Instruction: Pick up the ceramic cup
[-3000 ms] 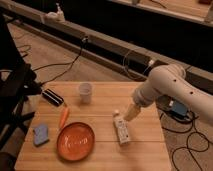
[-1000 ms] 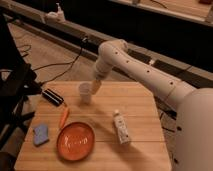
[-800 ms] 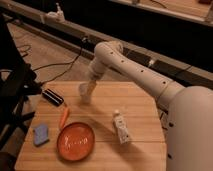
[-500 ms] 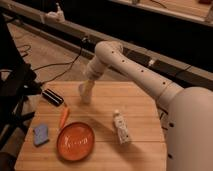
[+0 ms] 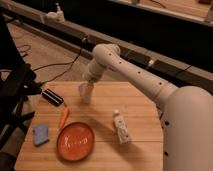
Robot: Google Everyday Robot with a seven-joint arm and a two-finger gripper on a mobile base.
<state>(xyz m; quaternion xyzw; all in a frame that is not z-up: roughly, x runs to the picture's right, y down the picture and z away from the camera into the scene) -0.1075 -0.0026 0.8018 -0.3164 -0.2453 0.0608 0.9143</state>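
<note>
Camera view: the gripper [image 5: 87,88] hangs right at the ceramic cup [image 5: 85,98], left of centre in the frame, on the far part of the wooden table [image 5: 145,145]. Both are white and merge, so I cannot tell whether it grips. The cup appears to rest on the table, so I judge the reach done, with the grasp unconfirmed and the lift left. No writing is readable on the white bottle [image 5: 121,128] or the orange plate [image 5: 76,141].

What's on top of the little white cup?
The robot's white gripper is right over the small white ceramic cup on the wooden table, hiding its opening. Whatever is inside cannot be seen.
</note>
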